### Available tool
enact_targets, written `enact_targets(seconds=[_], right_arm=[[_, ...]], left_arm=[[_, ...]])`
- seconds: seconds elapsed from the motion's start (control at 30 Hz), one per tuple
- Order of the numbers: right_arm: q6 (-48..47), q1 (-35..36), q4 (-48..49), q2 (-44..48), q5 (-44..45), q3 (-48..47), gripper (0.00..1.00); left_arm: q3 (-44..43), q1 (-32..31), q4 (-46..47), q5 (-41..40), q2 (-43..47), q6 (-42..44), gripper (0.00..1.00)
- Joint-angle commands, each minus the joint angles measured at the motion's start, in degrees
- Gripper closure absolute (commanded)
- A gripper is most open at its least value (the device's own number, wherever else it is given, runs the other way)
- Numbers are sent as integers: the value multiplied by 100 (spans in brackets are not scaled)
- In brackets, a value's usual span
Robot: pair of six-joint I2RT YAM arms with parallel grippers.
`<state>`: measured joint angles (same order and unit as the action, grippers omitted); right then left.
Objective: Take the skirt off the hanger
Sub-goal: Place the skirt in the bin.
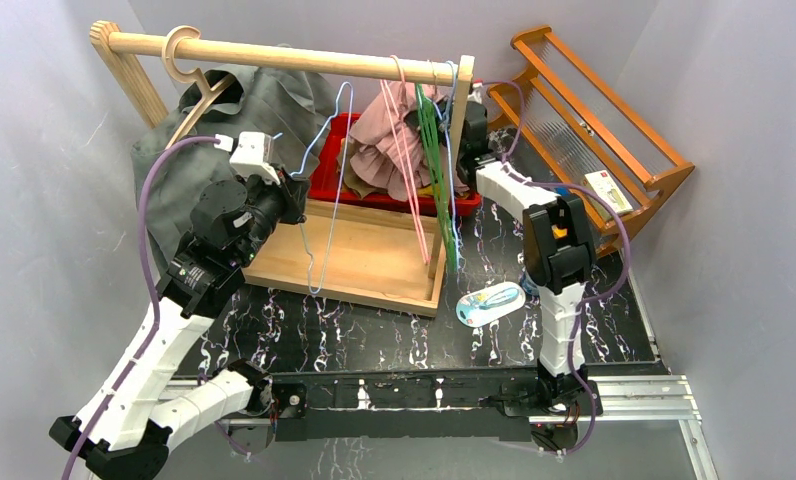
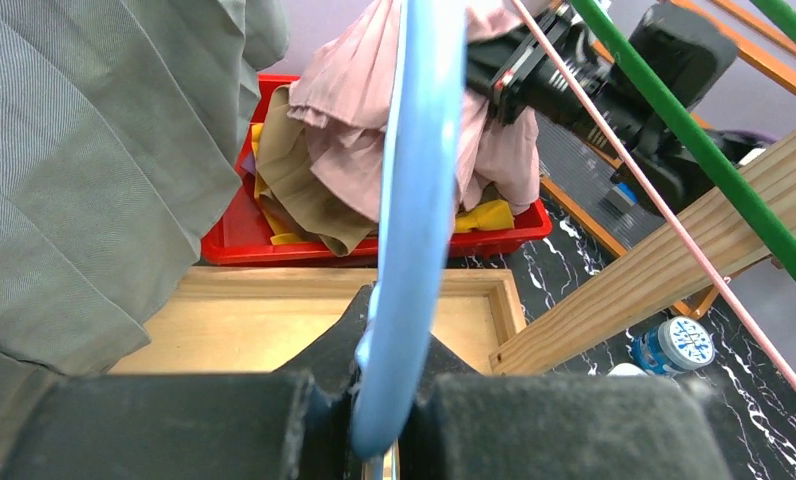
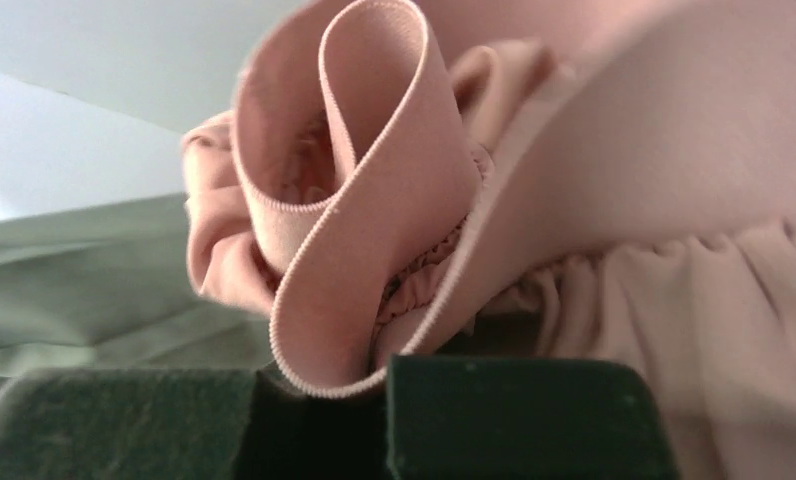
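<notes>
Your left gripper [image 2: 379,425] had its jaws clenched on the blue hanger [image 2: 414,200], whose wire ran straight up from between them. Your right gripper [image 3: 374,395] grasped the pink skirt [image 3: 374,230] by its waistband, looped just above those jaws. The skirt hung bunched below the wooden rail [image 1: 304,58], over the red bin [image 1: 326,175].

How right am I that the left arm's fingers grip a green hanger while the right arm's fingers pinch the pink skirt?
Not quite. The hanger clamped in the left fingers is light blue, not green; the left wrist view shows it. The right fingers do pinch the pink skirt.
</notes>
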<state>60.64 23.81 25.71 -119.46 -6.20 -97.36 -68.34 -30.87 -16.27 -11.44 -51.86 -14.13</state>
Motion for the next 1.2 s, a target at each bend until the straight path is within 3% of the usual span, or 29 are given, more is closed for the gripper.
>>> enact_targets(seconds=[0.0, 0.33, 0.43, 0.53, 0.6, 0.73, 1.1, 1.17], right_arm=[[-391, 45, 246, -280, -179, 309, 100], [-1858, 111, -850, -1065, -347, 348, 99], [-2337, 103, -1906, -862, -509, -41, 81], [-2742, 22, -2891, -495, -857, -308, 54], [-2860, -63, -3259, -183, -1134, -264, 33], [-3217, -257, -3666, 511, -1360, 96, 4], [-3741, -976, -4362, 1070, -2163, 312, 2], [-3745, -954, -4066, 1254, -2344, 603, 2]], left_arm=[[-257, -24, 6, -96, 140, 68, 100], [-1014, -21, -964, -98, -179, -59, 100], [-1424, -24, -1489, -29, -350, -74, 100], [-1812, -20, -2019, 97, -500, -66, 100], [-2033, -19, -2337, 131, -545, -64, 100], [-2351, -24, -2809, 134, -526, 59, 100], [-3175, -24, -3373, -92, -756, 407, 100], [-3145, -24, -3365, -54, -770, 398, 100]])
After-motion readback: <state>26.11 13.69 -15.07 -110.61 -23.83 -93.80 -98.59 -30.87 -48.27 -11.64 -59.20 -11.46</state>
